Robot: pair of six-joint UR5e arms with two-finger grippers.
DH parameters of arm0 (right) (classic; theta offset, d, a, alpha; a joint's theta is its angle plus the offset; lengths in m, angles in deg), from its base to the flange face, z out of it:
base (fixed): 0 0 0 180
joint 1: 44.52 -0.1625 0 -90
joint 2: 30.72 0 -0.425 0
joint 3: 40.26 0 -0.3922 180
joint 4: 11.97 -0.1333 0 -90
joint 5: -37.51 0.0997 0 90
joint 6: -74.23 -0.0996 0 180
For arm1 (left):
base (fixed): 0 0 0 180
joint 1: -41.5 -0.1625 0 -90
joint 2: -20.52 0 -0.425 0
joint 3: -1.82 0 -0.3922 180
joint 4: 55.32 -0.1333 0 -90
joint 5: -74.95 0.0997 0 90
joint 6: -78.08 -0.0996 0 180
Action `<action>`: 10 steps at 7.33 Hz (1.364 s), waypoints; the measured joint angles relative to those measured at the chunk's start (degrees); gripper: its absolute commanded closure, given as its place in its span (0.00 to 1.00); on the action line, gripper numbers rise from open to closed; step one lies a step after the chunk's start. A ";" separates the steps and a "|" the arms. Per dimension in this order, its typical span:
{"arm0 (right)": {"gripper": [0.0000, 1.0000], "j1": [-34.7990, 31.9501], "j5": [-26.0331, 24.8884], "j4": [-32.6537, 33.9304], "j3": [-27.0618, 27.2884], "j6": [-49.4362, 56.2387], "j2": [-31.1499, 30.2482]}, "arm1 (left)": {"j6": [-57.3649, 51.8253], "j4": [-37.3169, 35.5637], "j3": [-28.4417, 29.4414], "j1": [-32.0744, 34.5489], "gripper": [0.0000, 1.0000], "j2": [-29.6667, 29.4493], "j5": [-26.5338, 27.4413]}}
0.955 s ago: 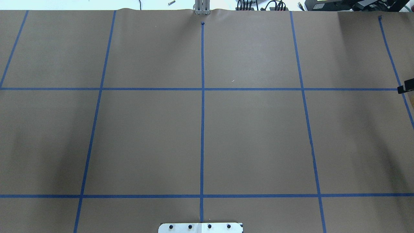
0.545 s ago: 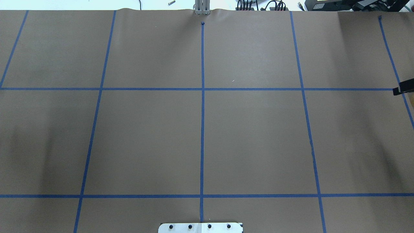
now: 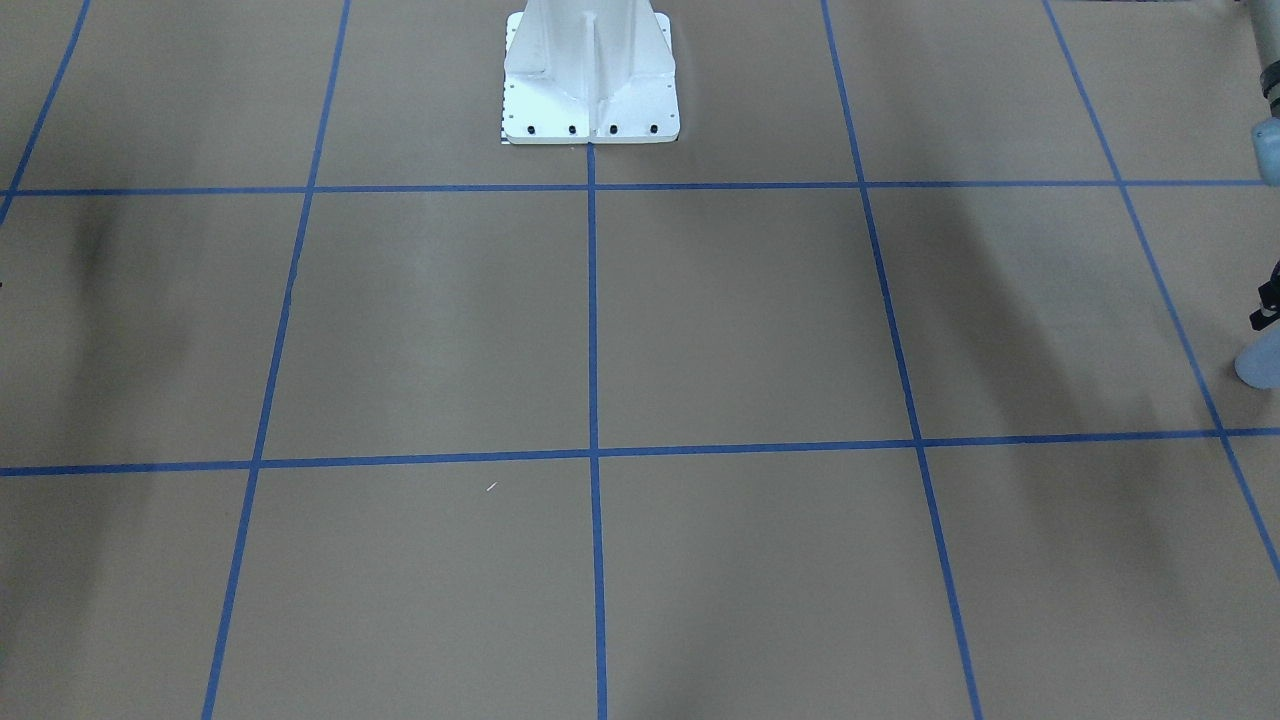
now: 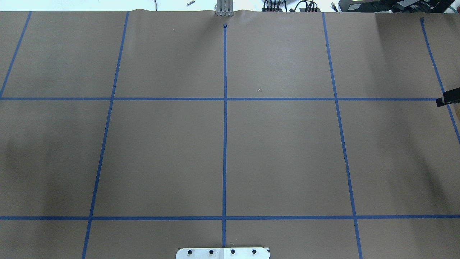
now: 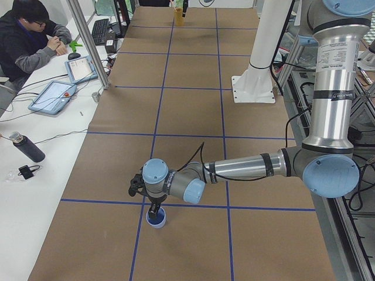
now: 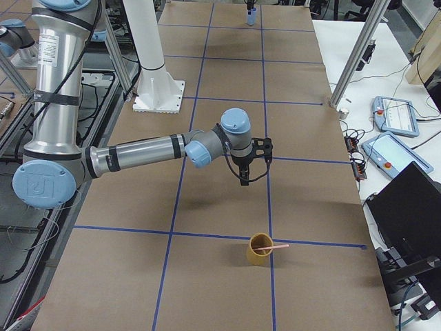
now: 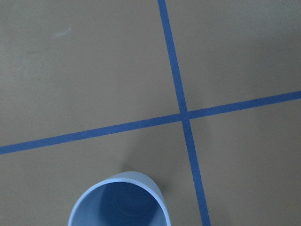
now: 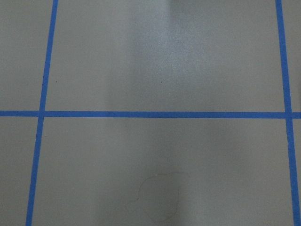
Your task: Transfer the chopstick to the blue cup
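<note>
One blue cup [image 5: 157, 222] just below left end effector [image 5: 153, 210].

- The table [image 4: 161, 154]: brown paper cover, patterned with a grid of blue tape lines [image 4: 225, 144].
- The blue cup [image 7: 117, 202], at the table's left end: pale blue-grey outside, darker blue inside.
- The chopstick [image 6: 278, 246]: pale pink.
- The ochre cup [image 6: 259, 255], at the table's right end: mustard-brown.
- My left arm [image 5: 246, 167] and right arm [image 6: 138, 152]: silver-grey tubes, light-blue joint caps [image 5: 155, 171].
- My pedestal [image 3: 590, 70]: white.
</note>
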 measured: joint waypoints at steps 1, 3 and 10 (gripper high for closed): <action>0.00 0.08 -0.21 0.00 -0.02 0.00 -0.03 | -0.01 0.08 0.73 -0.87 0.50 -0.12 0.07; 0.00 0.26 -0.41 0.00 -0.09 0.00 -0.07 | -0.02 0.17 2.37 -2.07 1.00 -0.86 0.11; 0.00 0.33 -0.59 -0.06 -0.13 0.00 -0.09 | -0.09 -13.06 -11.57 -0.78 1.00 -1.50 -1.08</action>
